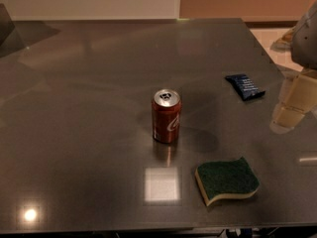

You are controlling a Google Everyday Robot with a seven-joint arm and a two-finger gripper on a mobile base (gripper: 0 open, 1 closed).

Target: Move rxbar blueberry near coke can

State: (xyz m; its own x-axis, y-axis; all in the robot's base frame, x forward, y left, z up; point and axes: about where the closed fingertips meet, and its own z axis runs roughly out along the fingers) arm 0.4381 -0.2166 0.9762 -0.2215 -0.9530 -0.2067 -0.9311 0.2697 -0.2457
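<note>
The coke can [166, 115] stands upright near the middle of the grey table [89, 108], red with a silver top. The rxbar blueberry [244, 86], a small flat dark blue wrapper, lies on the table to the right of the can and farther back, well apart from it. My gripper [292, 108] is at the right edge of the view, pale and blocky, to the right of the rxbar and slightly nearer than it, holding nothing that shows.
A green-and-yellow sponge [227, 180] lies in front and to the right of the can. The table's right edge runs close behind the rxbar, with floor beyond it. A pale wall stands at the back.
</note>
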